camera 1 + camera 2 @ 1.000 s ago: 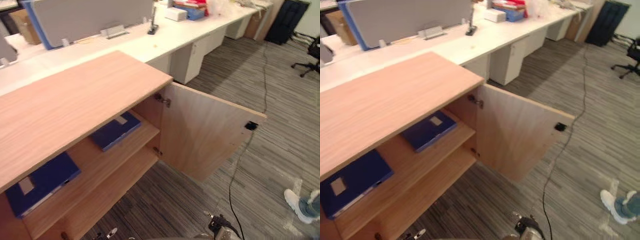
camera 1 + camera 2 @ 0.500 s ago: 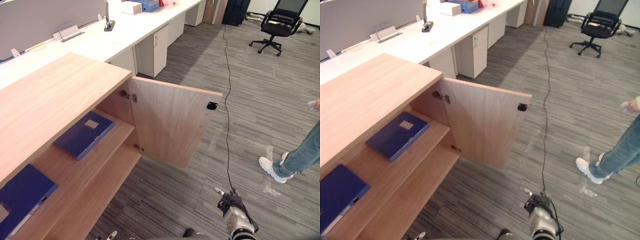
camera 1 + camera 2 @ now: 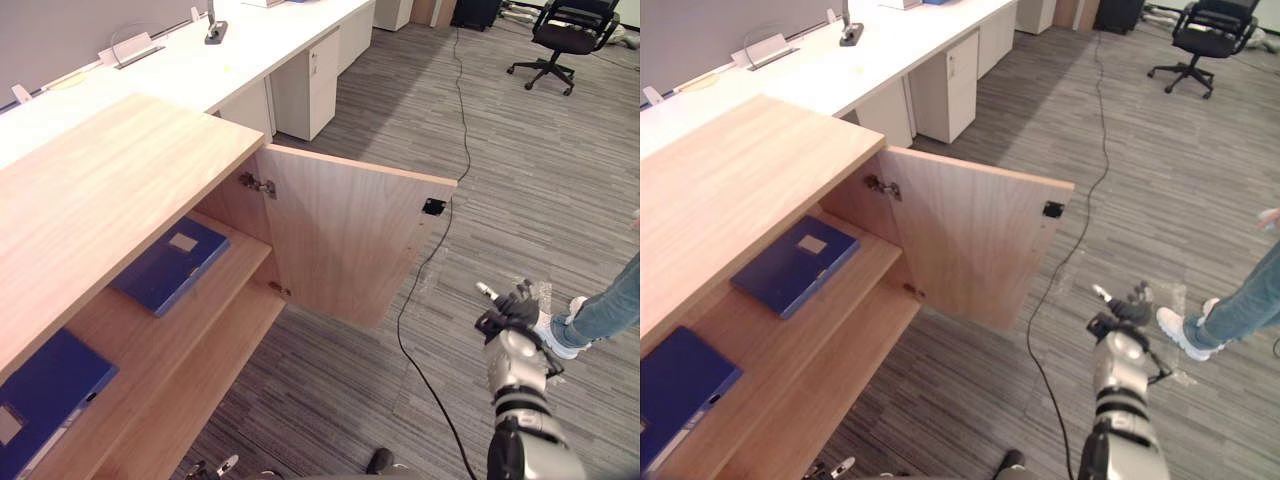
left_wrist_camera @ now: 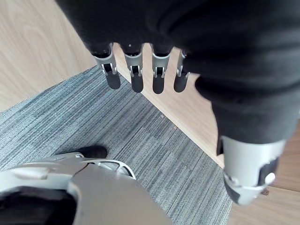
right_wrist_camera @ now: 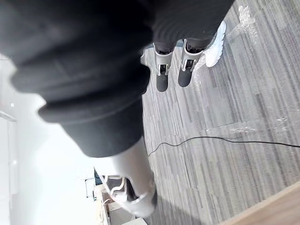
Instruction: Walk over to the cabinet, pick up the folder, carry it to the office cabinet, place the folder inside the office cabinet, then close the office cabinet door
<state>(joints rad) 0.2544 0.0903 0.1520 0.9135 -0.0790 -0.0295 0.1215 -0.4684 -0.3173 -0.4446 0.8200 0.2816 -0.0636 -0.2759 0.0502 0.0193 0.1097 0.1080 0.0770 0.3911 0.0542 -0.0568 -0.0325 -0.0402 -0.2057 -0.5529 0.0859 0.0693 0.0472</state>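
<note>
Two blue folders lie flat on the cabinet's upper shelf [image 3: 235, 275]: one folder [image 3: 170, 265] at 9 o'clock, the second folder [image 3: 45, 395] at 8 o'clock. Each looks stiff, light and smooth, so probably slippery; pinch the edge nearest the shelf front. One door [image 3: 345, 240] stands open at centre, and one chair [image 3: 565, 30] is at 1 o'clock. The right hand [image 3: 512, 308] at 4 o'clock and the left hand [image 4: 197, 56] have their fingers [image 4: 136, 77] straight and apart, holding nothing.

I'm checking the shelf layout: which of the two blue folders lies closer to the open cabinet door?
The hinge-side folder, lying just inside the open door; the other folder sits farther along the same shelf.
</note>
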